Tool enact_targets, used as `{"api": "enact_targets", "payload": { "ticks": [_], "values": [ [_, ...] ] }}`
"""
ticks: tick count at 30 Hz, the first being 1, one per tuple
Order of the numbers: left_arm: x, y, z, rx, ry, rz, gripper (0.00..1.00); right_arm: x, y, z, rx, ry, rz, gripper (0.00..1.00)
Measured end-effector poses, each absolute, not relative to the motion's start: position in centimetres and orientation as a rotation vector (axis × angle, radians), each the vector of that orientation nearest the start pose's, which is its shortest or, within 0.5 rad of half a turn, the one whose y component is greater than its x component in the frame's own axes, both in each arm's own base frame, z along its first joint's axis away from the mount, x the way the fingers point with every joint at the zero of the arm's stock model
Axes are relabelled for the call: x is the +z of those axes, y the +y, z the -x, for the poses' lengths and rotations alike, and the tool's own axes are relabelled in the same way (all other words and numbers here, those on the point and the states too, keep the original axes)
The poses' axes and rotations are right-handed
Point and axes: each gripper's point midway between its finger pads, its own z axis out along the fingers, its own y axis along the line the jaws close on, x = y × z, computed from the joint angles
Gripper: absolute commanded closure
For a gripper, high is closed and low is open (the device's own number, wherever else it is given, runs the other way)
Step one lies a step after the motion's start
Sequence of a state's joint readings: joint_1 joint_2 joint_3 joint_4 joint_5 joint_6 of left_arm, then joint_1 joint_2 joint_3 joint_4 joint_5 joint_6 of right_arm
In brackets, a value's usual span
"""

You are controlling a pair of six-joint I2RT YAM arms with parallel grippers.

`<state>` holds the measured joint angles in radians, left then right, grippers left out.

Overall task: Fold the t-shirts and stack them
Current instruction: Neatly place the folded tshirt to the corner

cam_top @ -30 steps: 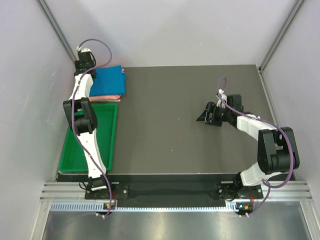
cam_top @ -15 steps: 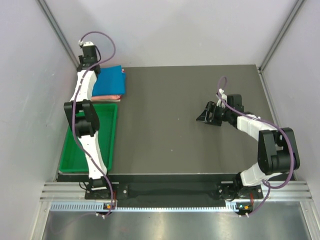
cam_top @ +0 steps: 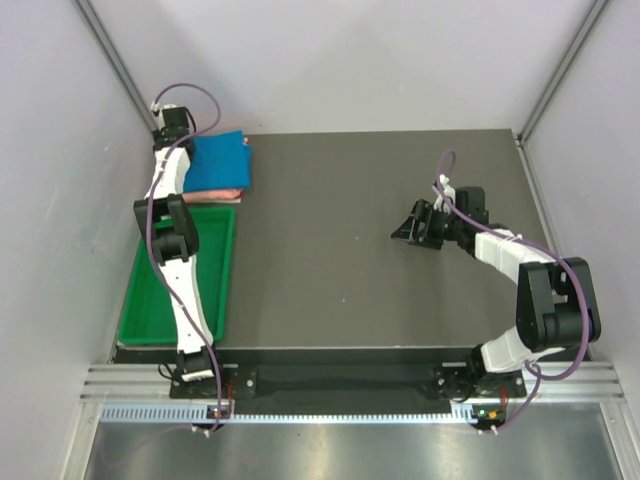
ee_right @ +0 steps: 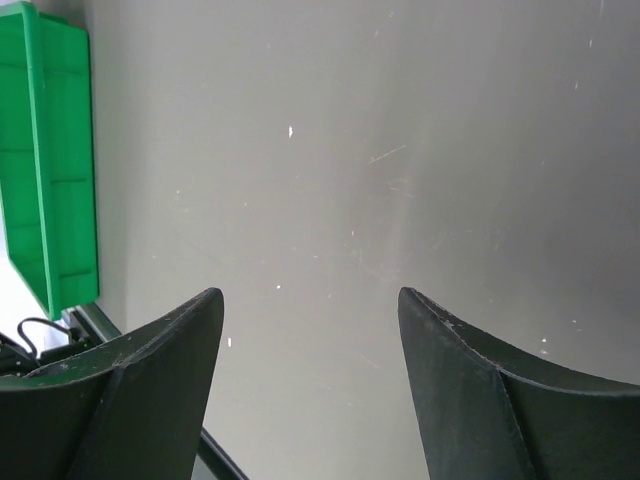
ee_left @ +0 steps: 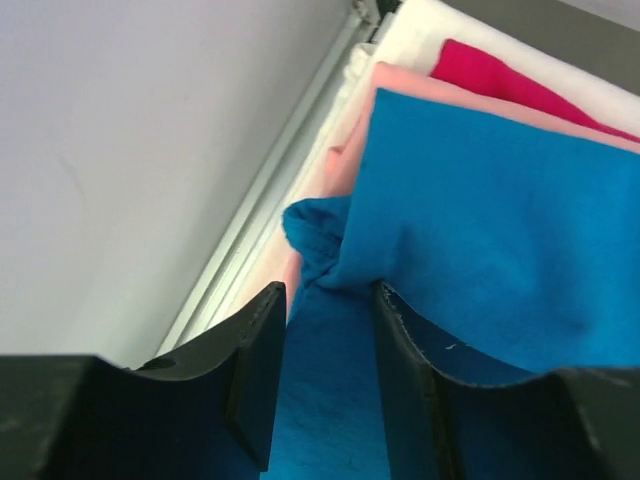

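While left fingers (ee_left: 255, 380) straddle blue shirt (ee_left: 500, 230), grip unclear; pink shirt (ee_left: 405, 82) mostly covered; right fingers (ee_right: 140, 390) spread.

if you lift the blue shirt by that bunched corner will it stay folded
Probably not: the blue shirt looks soft and floppy, its corner bunched at the left gripper, so the layers would likely droop open. Pushed, it may drag the pink shirt beneath.
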<state>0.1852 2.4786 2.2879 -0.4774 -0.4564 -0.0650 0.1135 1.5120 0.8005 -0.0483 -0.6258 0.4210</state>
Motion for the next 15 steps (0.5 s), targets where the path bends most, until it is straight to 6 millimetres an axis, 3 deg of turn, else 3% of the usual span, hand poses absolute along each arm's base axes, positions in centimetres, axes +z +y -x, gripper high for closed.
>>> {"api": "enact_targets", "payload": {
  "ticks": [7, 12, 15],
  "values": [
    [13.2, 21.4, -60.4, 0.668, 2.113, 0.581, 0.55, 10.1, 15.6, -33.7, 0.999, 2.336, -0.025, 0.29],
    [12.6, 23.0, -58.7, 0.721, 2.156, 0.617, 0.55, 10.6, 15.6, -33.7, 0.996, 2.32, -0.016, 0.29],
    [12.4, 22.5, -57.7, 0.679, 2.192, 0.623, 0.55, 10.5, 15.6, -33.6, 0.995, 2.327, -0.019, 0.29]
  ]
}}
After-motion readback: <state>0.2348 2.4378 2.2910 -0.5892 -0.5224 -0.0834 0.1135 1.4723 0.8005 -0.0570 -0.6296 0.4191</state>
